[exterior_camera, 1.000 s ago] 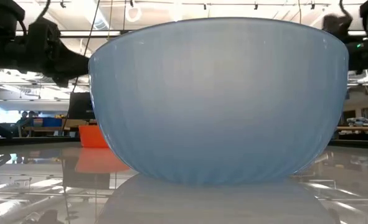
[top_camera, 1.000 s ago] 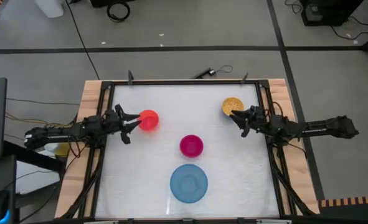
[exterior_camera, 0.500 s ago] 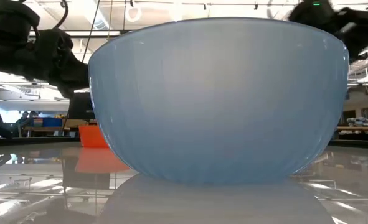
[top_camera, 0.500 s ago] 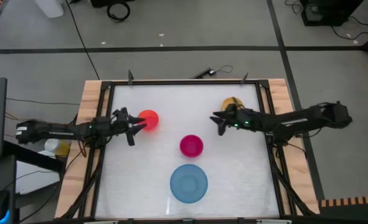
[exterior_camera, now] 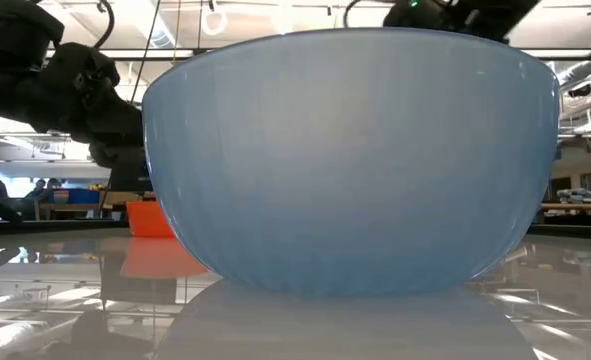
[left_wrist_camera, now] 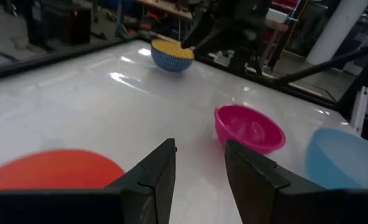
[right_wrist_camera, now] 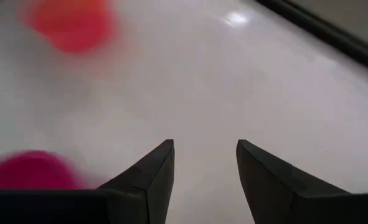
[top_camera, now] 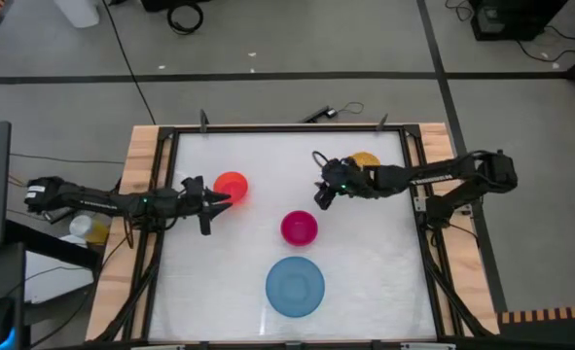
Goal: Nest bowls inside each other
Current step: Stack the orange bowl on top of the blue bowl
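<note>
Four bowls rest on their bases on the white table. The orange bowl (top_camera: 232,187) is at the far left, the magenta bowl (top_camera: 299,227) in the middle, the light blue bowl (top_camera: 295,286) near the front edge, and the yellow bowl (top_camera: 365,159) at the far right, partly under my right arm. My left gripper (top_camera: 215,200) stands open, well above the table at the orange bowl's (left_wrist_camera: 53,173) near-left side, with nothing between its fingers. My right gripper (top_camera: 323,191) hangs open above bare table, between the yellow and the magenta bowl (right_wrist_camera: 28,169), tipped downward.
A black frame (top_camera: 287,127) runs along the table's edges, with wooden strips (top_camera: 141,146) outside it. In the low view the light blue bowl (exterior_camera: 350,160) fills the picture and hides most of the table. There is bare table between the bowls.
My right gripper has swung from beside the yellow bowl toward the table's left edge, past that bowl and out over the middle, sinking a little and tipping its fingers downward. My left gripper has shifted slightly beside the orange bowl. No bowl has moved.
</note>
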You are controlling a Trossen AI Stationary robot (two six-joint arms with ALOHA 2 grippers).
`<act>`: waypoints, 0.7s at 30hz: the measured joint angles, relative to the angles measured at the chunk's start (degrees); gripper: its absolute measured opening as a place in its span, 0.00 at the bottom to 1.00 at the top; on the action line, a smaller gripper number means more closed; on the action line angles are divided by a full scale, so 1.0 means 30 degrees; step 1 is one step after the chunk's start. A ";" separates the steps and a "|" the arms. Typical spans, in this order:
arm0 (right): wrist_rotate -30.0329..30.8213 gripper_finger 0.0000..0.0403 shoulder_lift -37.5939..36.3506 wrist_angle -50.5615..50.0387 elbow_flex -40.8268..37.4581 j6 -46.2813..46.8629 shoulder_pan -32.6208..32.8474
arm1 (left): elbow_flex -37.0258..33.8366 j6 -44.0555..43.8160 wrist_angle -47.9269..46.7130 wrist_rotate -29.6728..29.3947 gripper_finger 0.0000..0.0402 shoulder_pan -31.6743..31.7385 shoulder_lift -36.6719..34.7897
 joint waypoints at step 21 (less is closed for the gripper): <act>-0.4145 0.45 0.4583 0.0586 0.4980 -0.4503 -0.0015 | 0.2907 -0.0302 -0.4783 -0.2172 0.35 -0.0488 0.4756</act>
